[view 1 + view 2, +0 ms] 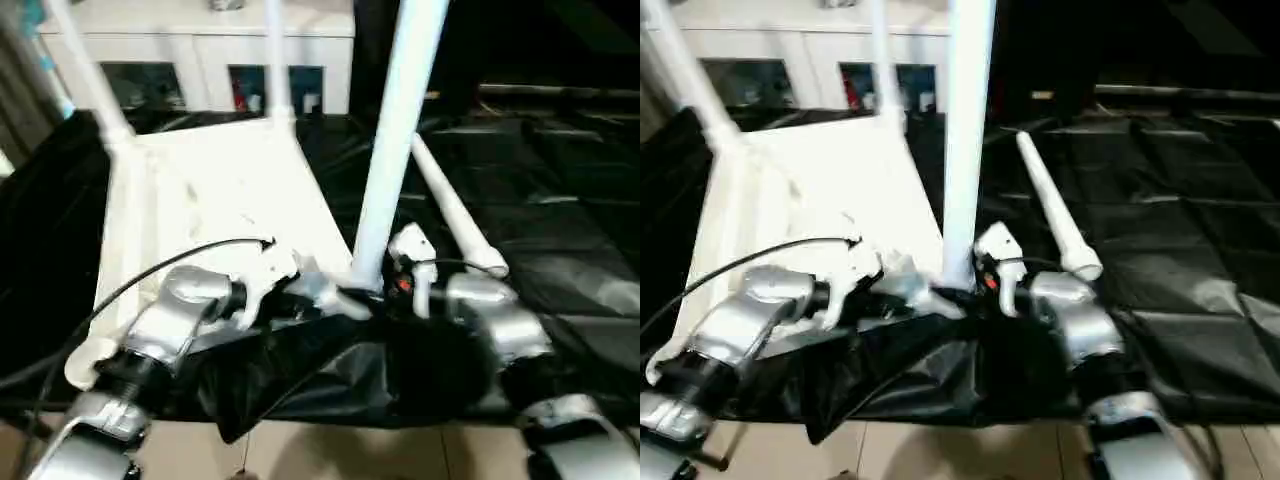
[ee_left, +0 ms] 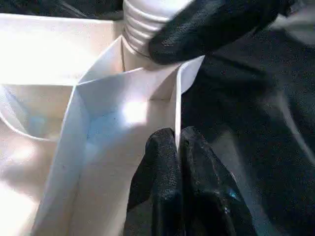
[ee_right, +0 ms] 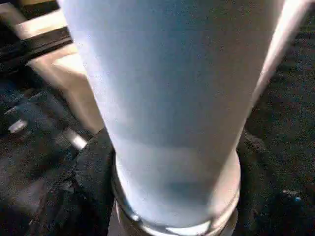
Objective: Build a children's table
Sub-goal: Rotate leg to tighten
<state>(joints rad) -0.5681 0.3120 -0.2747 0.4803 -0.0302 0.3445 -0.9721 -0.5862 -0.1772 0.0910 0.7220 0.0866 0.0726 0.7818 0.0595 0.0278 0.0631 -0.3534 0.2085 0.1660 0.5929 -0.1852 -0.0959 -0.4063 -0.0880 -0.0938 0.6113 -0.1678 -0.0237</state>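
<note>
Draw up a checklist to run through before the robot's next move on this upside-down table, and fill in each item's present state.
1. Left tool pinches a wall of the table top to steady it: ok.
2. Right tool is at the base of the near leg: ok.
3. Near leg fully seated in its corner socket: not ok, as ribbed thread shows above the socket in the left wrist view.
4. Far-left leg and far-right leg stand at their corners: ok.
5. Fourth leg fitted: not ok, it lies loose on the black sheet.
</note>
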